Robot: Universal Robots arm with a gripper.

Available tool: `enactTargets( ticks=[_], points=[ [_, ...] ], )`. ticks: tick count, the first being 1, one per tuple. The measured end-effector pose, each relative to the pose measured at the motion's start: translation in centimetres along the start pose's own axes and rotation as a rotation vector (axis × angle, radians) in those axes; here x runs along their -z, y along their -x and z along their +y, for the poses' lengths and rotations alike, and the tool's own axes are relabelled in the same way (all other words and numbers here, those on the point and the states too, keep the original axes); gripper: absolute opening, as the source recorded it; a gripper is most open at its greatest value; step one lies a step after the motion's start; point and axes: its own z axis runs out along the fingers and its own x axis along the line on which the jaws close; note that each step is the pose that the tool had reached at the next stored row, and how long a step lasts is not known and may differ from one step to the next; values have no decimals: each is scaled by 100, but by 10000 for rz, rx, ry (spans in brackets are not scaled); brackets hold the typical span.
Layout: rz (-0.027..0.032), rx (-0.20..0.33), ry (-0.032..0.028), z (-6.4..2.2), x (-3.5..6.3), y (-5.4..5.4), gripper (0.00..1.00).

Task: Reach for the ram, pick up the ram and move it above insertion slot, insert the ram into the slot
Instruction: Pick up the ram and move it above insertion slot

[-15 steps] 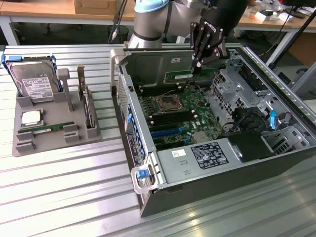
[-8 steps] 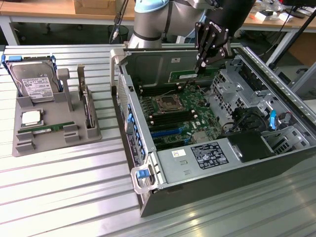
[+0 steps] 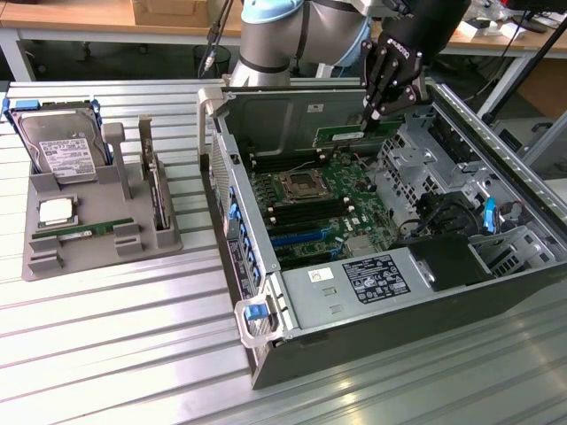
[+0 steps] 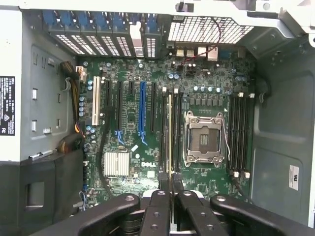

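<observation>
Item: ram [image 3: 339,135], one long, thin green circuit-board stick. In the exterior view it is seen as a narrow green strip with a pale label patch, its long edge roughly level, raised near the rear wall of the open computer case [image 3: 266,350] and well clear of the board below; individual chips cannot be made out. In the wrist view the ram [image 4: 171,132] is presented edge-on as a thin yellow-green line running straight out from the fingertips. Holder: gripper [image 3: 370,113], black and multi-jointed, with its fingers drawn narrow and clamped on the stick; in the wrist view the gripper [image 4: 171,179] is seen with one pad pressed to each face of the board. Position: the stick is held over the green motherboard, its edge aligned lengthwise with the black memory slots [image 4: 177,128] just beside the square metal processor socket [image 4: 204,142]; over which slot of that group it is held cannot be told, and no seating in a slot can be confirmed. In the exterior view the same black memory slots [image 3: 306,214] are found between the processor socket [image 3: 299,186] and the blue sockets [image 3: 292,237]. Associated items: a grey tray [image 3: 97,252] at the exterior view's left, well apart from the case, in which are kept a silver hard drive [image 3: 62,146] standing tilted, a square silver processor chip [image 3: 55,211], and a second green stick [image 3: 84,232] lying flat.
</observation>
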Motion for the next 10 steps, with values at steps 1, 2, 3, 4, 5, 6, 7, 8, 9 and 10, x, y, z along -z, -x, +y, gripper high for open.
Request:
enactTargets(
  ticks=[1, 2, 3, 4, 5, 6, 7, 8, 9, 10],
  points=[
    [0, 0, 0, -9, 0, 0, 12],
    [0, 0, 0, -22, 1, -1, 12],
    [1, 0, 0, -43, 2, -2, 12],
    [1, 0, 0, -66, 3, -2, 12],
    [1, 0, -1, -87, 4, -3, 12],
    [2, 0, 0, -98, 5, -4, 12],
    [2, 0, 0, -108, 5, -4, 12],
    [3, 0, -1, -132, 6, -5, 12],
    [3, 0, 0, -153, 7, -6, 12],
    [3, 0, 0, -173, 8, -6, 12]
  ],
)
